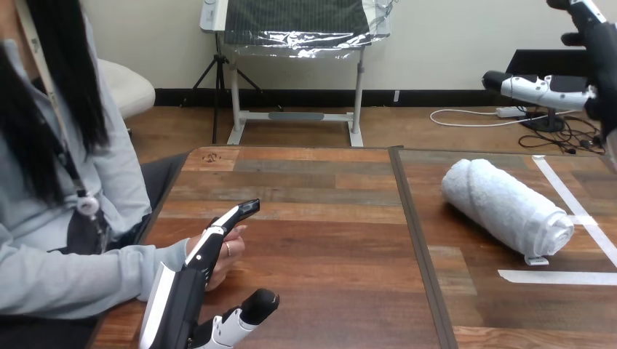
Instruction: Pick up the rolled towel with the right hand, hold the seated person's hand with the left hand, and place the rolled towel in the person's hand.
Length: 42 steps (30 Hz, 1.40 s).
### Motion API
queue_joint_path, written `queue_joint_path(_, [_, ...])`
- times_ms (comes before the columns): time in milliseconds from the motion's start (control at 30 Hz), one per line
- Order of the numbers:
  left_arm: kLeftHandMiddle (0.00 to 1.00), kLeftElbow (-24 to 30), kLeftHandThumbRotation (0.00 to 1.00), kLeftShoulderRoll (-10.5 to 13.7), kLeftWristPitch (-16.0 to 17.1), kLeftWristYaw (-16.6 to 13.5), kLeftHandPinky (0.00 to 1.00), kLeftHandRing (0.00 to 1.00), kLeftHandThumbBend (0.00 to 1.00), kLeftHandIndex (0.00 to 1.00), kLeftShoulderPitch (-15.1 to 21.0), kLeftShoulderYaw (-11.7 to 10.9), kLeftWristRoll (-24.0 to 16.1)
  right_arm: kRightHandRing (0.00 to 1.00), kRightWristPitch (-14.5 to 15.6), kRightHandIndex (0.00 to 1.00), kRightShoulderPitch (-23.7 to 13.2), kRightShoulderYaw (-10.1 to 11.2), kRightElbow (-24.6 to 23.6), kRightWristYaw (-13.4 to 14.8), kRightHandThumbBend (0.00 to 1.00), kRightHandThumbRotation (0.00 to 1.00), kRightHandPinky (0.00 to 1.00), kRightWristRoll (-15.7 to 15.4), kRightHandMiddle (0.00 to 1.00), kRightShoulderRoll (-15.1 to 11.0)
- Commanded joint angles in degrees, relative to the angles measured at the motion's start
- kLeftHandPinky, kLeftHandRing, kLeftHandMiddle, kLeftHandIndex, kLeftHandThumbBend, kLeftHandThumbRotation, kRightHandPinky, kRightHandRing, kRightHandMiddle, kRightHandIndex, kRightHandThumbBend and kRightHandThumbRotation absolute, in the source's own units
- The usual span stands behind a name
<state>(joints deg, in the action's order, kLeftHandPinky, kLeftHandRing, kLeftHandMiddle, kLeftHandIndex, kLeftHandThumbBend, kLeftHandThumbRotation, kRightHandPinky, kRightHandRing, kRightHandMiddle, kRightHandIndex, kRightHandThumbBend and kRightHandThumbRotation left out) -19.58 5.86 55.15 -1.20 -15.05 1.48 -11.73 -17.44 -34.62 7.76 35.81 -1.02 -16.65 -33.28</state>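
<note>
Left hand [185, 283]: fingers straight, thumb spread, against the person's hand [231, 256], not curled round it.
Right hand [602, 62]: raised, fingers spread, empty.
White rolled towel [507, 206]: on the wooden bench [327, 240], right side.

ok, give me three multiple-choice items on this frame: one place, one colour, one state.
1. Where is the rolled towel?
A. in the person's palm
B. on the table's right part
C. in the right hand
2. Its colour?
A. white
B. blue
C. red
3. The left hand is:
A. open, by the person's hand
B. shut on the towel
C. raised high

Answers: B, it lies on the table near the tape strips; A, white all over; A, its fingers run straight alongside the person's hand.
</note>
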Motion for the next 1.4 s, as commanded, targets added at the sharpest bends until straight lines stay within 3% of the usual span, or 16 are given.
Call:
queue_joint_path(0, [0.87,1.85,0.83,-0.5,1.45,-0.59,1.0,0.92,0.98,0.84,2.84,0.49,-0.18,0.97,3.35,0.93,-9.09,-2.61,5.78,-1.45,1.0,0.34,0.84,-1.81,0.94,-2.72])
queue_joint_path(233, [0.87,1.91,0.83,-0.59,1.56,-0.75,1.0,0.92,0.99,0.83,2.71,0.4,-0.25,0.96,6.42,0.94,-13.96,-4.95,12.39,-2.74,1.0,0.36,0.81,-3.4,0.96,-3.39])
queue_joint_path(567, [0.86,2.44,0.82,-0.73,1.35,-0.65,1.0,0.92,0.99,0.83,2.14,0.46,0.21,0.94,6.2,0.94,-20.75,-9.08,24.81,-2.62,1.0,0.4,0.8,-6.74,0.94,-3.65])
queue_joint_path(967, [0.87,2.82,0.82,-0.59,1.66,-0.28,1.0,0.92,0.98,0.83,1.71,0.67,0.85,0.91,6.74,0.94,-24.46,-11.55,34.25,-2.84,1.0,0.44,0.77,-7.91,0.93,-2.66])
queue_joint_path(1167, [0.87,2.92,0.81,-0.59,1.66,-0.33,0.99,0.92,0.99,0.83,1.55,0.59,0.91,0.83,7.48,0.94,-24.84,-12.25,36.79,-2.95,1.0,0.45,0.65,-7.88,0.85,-1.96])
queue_joint_path(1367, [0.88,3.21,0.81,-0.52,1.82,-0.05,0.96,0.92,0.99,0.83,1.19,0.79,1.39,0.66,7.89,0.94,-24.62,-13.06,38.53,-2.59,1.0,0.45,0.48,-7.97,0.68,-1.37])
